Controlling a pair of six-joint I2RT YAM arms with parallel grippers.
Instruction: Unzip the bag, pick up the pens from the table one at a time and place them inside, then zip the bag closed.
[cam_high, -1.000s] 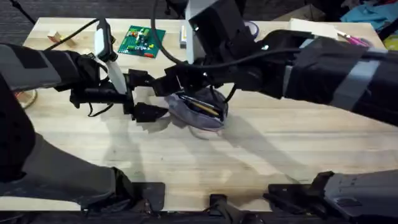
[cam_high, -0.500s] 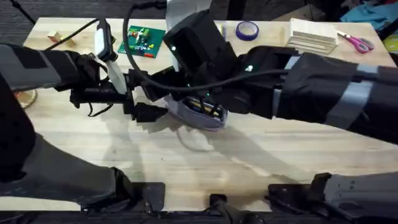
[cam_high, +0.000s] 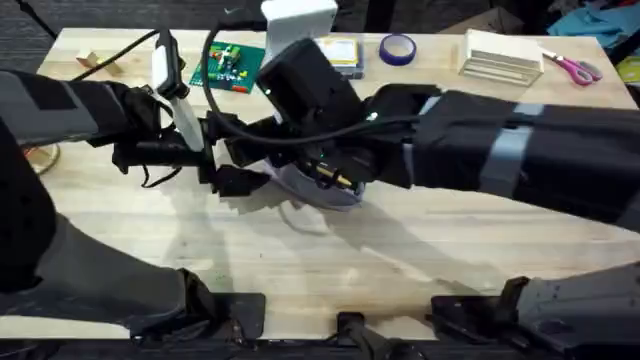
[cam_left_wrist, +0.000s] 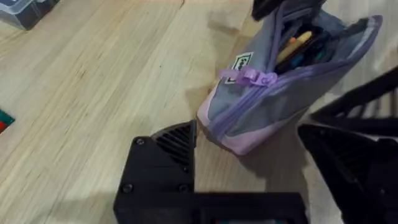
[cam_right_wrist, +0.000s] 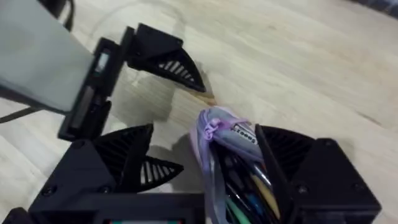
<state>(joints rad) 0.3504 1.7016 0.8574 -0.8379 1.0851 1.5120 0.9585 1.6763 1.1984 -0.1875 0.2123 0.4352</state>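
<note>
The lavender bag (cam_high: 335, 190) lies mid-table with its zipper open. Several pens (cam_left_wrist: 300, 42) show inside it, among them yellow and dark ones (cam_right_wrist: 252, 186). My left gripper (cam_high: 238, 155) comes in from the left and stands open, its fingers (cam_left_wrist: 166, 155) level with the bag's near end (cam_left_wrist: 249, 118) and not clamped on it. My right gripper (cam_right_wrist: 208, 165) hangs over the same end, open, straddling the bag. One finger (cam_right_wrist: 292, 155) lies against the fabric. The purple zipper pull (cam_right_wrist: 211, 127) sits free between the jaws, and also shows at the bag's end (cam_left_wrist: 252, 77).
Along the far edge of the table (cam_high: 450, 250) are a green baseplate with toy bricks, a clear box with a yellow label (cam_high: 342, 55), a purple tape roll (cam_high: 397, 47), a stack of pale boards (cam_high: 500, 55) and pink scissors (cam_high: 572, 68). The right arm (cam_high: 500, 150) crosses the middle.
The right arm has shifted slightly over the bag, uncovering the labelled box. The left arm and the bag have stayed put.
</note>
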